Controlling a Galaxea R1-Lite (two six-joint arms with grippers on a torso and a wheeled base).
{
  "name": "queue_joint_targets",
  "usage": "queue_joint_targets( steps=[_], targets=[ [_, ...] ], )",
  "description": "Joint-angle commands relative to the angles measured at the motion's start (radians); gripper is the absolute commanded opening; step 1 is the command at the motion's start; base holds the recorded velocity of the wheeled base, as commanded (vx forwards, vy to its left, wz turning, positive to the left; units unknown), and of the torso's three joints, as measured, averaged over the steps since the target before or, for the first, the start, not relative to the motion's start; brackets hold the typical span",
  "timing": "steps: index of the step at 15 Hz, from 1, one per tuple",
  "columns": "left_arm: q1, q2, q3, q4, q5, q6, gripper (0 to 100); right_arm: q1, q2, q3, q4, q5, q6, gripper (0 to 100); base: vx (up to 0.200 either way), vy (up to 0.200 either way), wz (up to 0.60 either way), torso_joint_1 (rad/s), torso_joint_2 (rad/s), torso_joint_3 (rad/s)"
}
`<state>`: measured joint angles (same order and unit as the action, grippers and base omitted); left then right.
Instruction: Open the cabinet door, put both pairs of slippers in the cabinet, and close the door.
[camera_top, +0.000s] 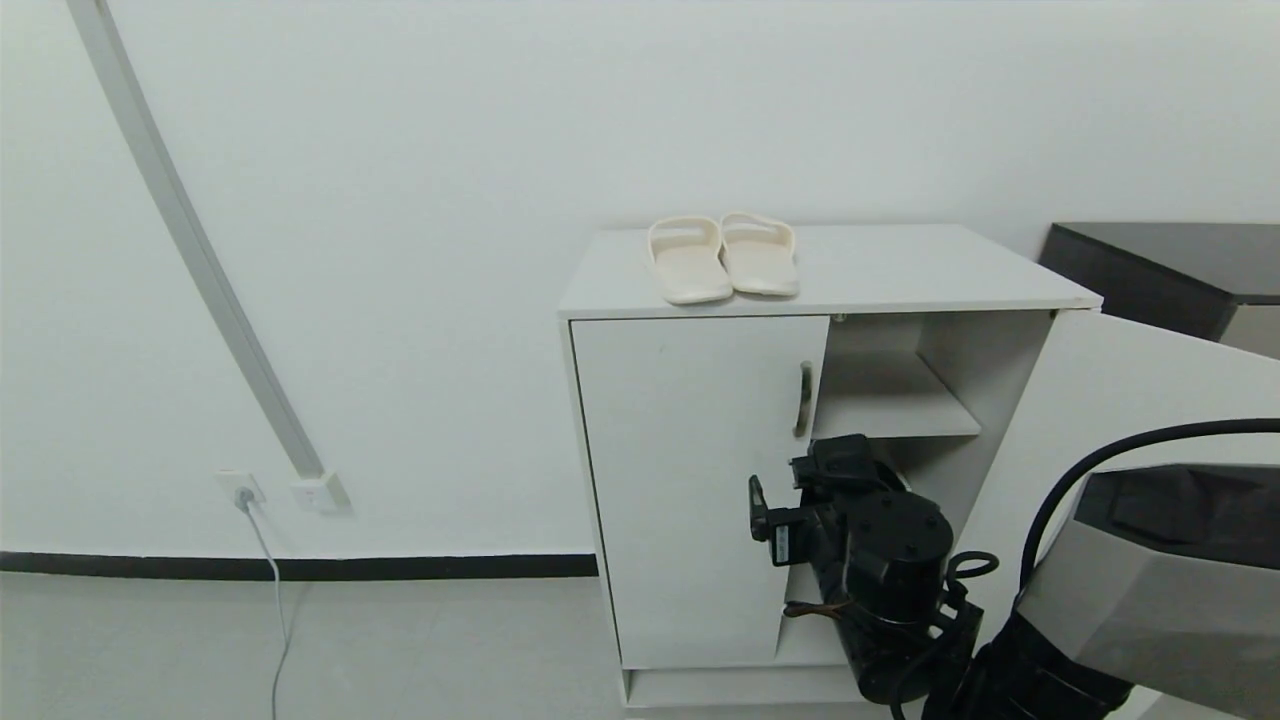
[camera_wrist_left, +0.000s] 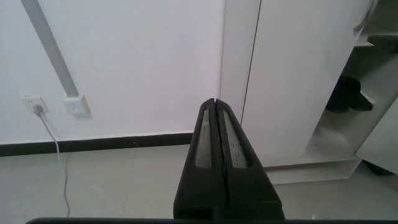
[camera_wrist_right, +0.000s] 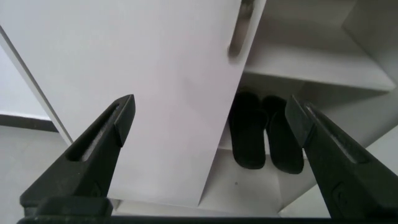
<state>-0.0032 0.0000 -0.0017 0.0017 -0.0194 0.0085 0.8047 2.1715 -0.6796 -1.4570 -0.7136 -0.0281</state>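
A pair of cream slippers (camera_top: 722, 258) sits atop the white cabinet (camera_top: 900, 270), at 12 o'clock from its closed left door (camera_top: 690, 480). The right door (camera_top: 1100, 400) stands open toward 3 o'clock. A pair of black slippers (camera_wrist_right: 264, 140) rests inside on the cabinet's bottom shelf. The right gripper (camera_wrist_right: 210, 102), fingers spread wide, faces the opening; the left gripper (camera_wrist_left: 216, 102), fingers pressed together, hangs beside the cabinet.

Just beyond the right claw (camera_wrist_right: 210, 102), the black slippers (camera_wrist_right: 267, 140) are partly covered by the closed door (camera_wrist_right: 155, 74); the open door (camera_top: 1120, 400), right of the claw, runs off the picture's edge
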Motion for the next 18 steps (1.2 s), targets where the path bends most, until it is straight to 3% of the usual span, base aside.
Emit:
queue_joint_targets(
  steps=[1,18],
  targets=[
    [0.000,0.002,0.000,0.000,0.001,0.001,0,0.001,0.001,0.000,-0.002,-0.001,-0.001,100,0.000,0.000,0.00,0.168,-0.48,-0.320],
    [0.000,0.000,0.000,0.000,-0.001,-0.001,0,-0.001,0.001,0.000,-0.002,0.000,-0.003,100,0.000,0.000,0.00,0.223,-0.54,-0.322]
  ],
)
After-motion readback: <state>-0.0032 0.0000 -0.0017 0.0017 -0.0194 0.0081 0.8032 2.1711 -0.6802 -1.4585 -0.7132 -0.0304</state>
